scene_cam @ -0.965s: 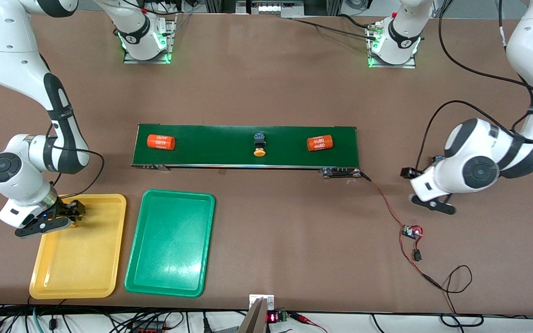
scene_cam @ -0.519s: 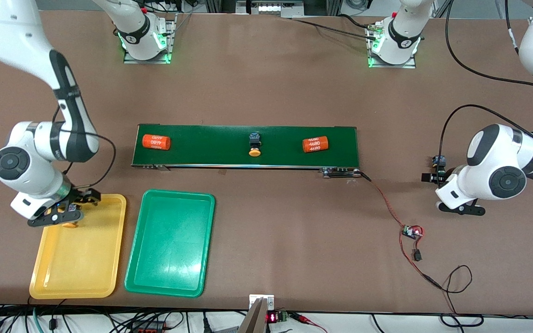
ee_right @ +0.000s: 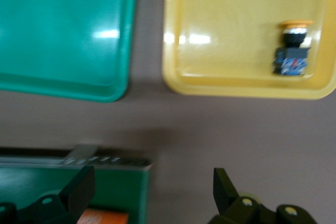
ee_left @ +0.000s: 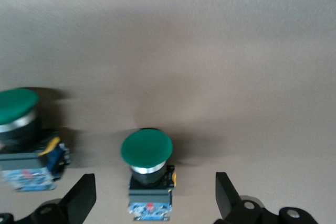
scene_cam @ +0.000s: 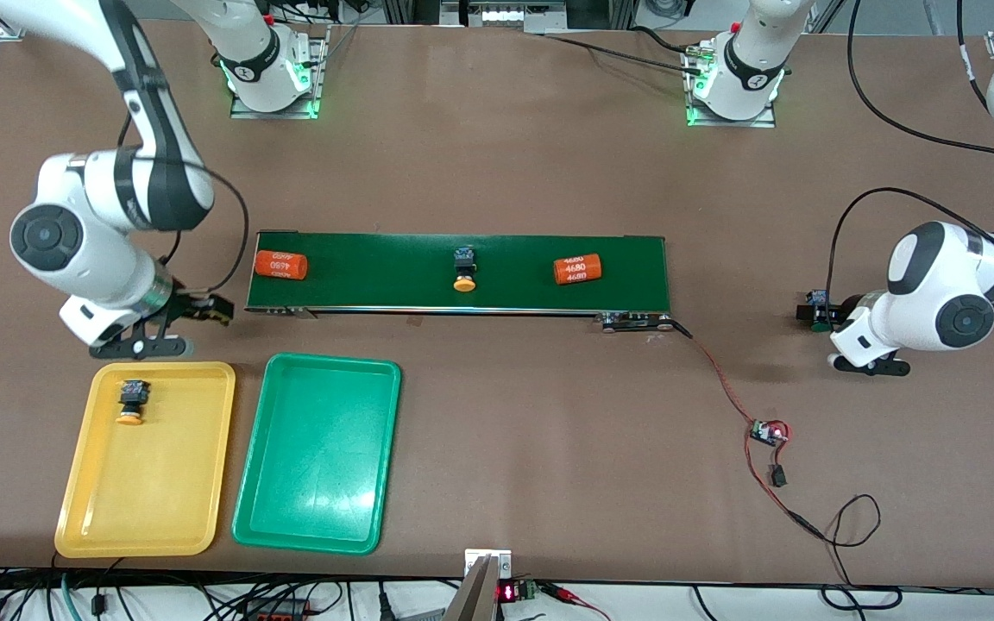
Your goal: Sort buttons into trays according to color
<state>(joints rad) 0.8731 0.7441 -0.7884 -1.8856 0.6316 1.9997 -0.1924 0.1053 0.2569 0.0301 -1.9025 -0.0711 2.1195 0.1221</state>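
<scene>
One yellow-orange button (scene_cam: 130, 403) lies in the yellow tray (scene_cam: 152, 492), also in the right wrist view (ee_right: 293, 48). Another yellow-orange button (scene_cam: 463, 269) lies mid-belt. My right gripper (scene_cam: 208, 310) is open and empty over the table between the yellow tray and the belt's end (ee_right: 152, 192). The green tray (scene_cam: 316, 466) holds nothing. Two green buttons (ee_left: 147, 150) (ee_left: 18, 108) stand on the table at the left arm's end. My left gripper (scene_cam: 812, 312) is open, one finger on each side of one green button (ee_left: 156, 198).
The dark-green conveyor belt (scene_cam: 376, 285) carries two orange "4680" cylinders (scene_cam: 280, 264) (scene_cam: 576, 269). A small circuit board with red and black wires (scene_cam: 769, 431) lies between the belt and the left arm. The yellow tray (ee_right: 226, 35) and green tray (ee_right: 63, 30) lie side by side.
My right gripper let go of the yellow-orange button in the yellow tray and moved off toward the belt. My left gripper moved to the green buttons. Things on the belt drifted toward the right arm's end.
</scene>
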